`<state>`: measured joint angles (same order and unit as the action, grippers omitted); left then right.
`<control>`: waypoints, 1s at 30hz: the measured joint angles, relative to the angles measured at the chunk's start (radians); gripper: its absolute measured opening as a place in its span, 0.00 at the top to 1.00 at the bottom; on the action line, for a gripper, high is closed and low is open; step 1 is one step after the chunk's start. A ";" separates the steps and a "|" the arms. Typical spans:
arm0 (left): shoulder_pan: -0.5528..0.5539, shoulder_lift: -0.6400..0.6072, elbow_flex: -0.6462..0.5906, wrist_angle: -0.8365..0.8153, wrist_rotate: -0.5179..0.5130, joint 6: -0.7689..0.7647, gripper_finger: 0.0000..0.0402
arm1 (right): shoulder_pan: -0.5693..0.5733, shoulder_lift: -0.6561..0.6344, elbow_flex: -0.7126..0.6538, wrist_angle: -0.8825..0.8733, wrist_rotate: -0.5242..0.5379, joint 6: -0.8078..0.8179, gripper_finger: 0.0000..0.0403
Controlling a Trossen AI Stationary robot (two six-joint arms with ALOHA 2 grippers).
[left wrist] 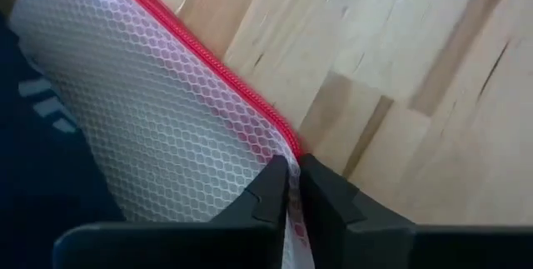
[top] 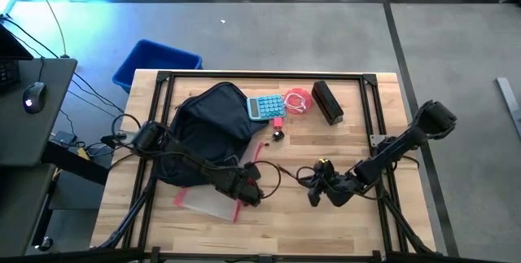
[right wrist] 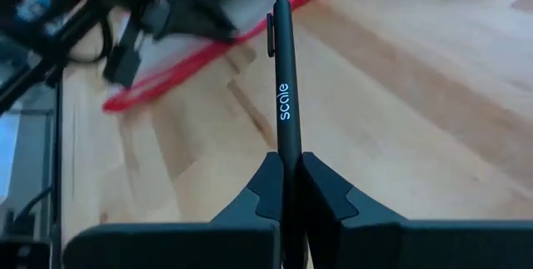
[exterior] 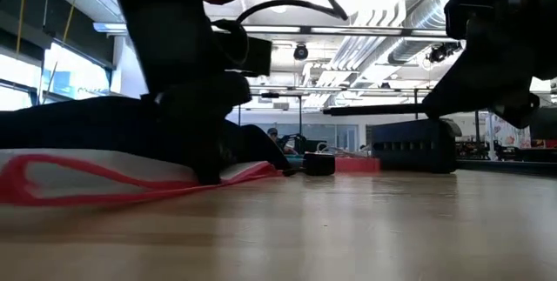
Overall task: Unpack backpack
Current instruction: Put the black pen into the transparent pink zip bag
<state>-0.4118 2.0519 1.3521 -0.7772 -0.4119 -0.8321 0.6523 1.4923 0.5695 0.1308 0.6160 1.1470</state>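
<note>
The backpack (top: 208,129) lies on the left half of the wooden surface (top: 326,222), its rounded top toward the far edge; no writing can be read on it. At its near side a clear mesh pouch (top: 210,203) with a red zipper edge sticks out onto the wood, touching the bag. The left claw (top: 247,191) is down at that pouch's corner, its fingers pinched narrow on the red-trimmed mesh edge, as the left wrist view shows (left wrist: 287,187).

The right claw (top: 314,195) hovers over the near middle of the surface, closed on a black pen (right wrist: 285,77) that stands straight out between its fingers; the pen's barrel bears the white word "scale".

Just beside the backpack's far right side sits a light blue calculator (top: 265,106), then a pink coil of cord (top: 299,101), then a small black rectangular box (top: 327,103). A small dark object (top: 278,134) and a red bit lie near the calculator.

A black frame rail runs along the far edge and sides. A bright blue plastic bin (top: 155,62) stands on the floor beyond the far left corner. The near right part of the wood is bare.
</note>
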 joint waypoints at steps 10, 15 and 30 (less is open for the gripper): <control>-0.011 -0.153 -0.002 -0.010 -0.038 0.033 1.00 | -0.001 0.002 0.000 0.086 -0.146 -0.099 1.00; -0.016 -0.202 -0.002 -0.001 -0.045 0.033 1.00 | -0.048 0.002 0.000 0.099 -0.194 -0.106 1.00; 0.047 -0.208 0.000 0.224 -0.084 -0.028 1.00 | -0.349 0.194 0.165 0.085 -0.524 -0.109 1.00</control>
<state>-0.3644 1.8439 1.3518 -0.5533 -0.4961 -0.8602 0.3029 1.6864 0.7346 0.2160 0.0919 1.0384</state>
